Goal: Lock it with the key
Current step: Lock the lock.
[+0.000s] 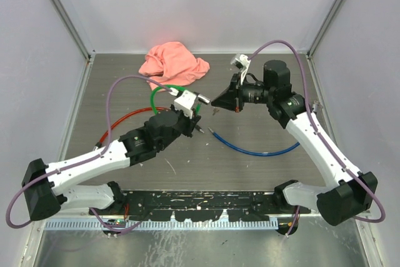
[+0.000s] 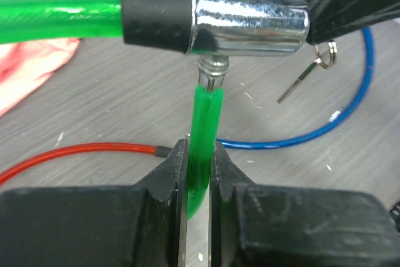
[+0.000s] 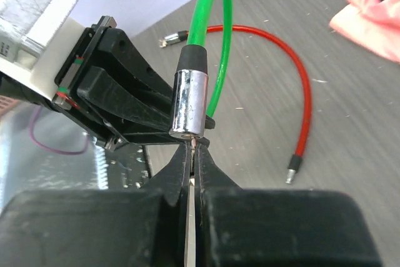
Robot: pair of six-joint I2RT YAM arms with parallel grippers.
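Reaching in from 8 o'clock, the left gripper [image 2: 200,154] is shown clamped nearly shut on the green cable [image 2: 204,114] just beside the chrome lock barrel [image 2: 250,20], held aloft near the workspace centre. From 3 o'clock the right gripper [image 3: 192,154] is pinched fully shut on the key [image 3: 194,144] at the barrel's mouth, a spare key [image 2: 300,84] dangling beneath. The coated cable is judged light but springy and the barrel smooth and slippery, so the cable is best gripped close to the barrel, and the thin key by its flat head.
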